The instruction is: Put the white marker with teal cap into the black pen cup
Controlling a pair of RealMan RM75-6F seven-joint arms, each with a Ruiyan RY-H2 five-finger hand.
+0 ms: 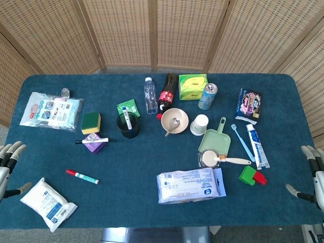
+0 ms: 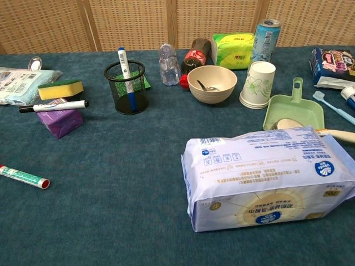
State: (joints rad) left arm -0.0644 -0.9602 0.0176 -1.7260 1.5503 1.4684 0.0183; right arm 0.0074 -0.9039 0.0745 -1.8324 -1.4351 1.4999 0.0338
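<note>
A: Item one, white marker with teal cap [image 1: 126, 115]: location?

B: It stood tilted inside the black pen cup [image 1: 133, 130], cap down.

A: Items two and three, the hands?

B: Left hand [image 1: 9, 157] and right hand [image 1: 314, 174] were at the table's edges, fingers apart, holding nothing.

A: Handling note?

B: Placement looked complete. Best to keep both hands well away from the light mesh cup, so nothing tipped it.

No legible text anywhere. Printed lines on the wet-wipes pack [image 2: 266, 177] too small and blurred to make out; lettering on the blue snack bag [image 1: 248, 104], the green tissue box [image 1: 192, 86], the toothpaste tube [image 1: 257, 146] and the drink can [image 2: 264, 40] equally unreadable.
</note>
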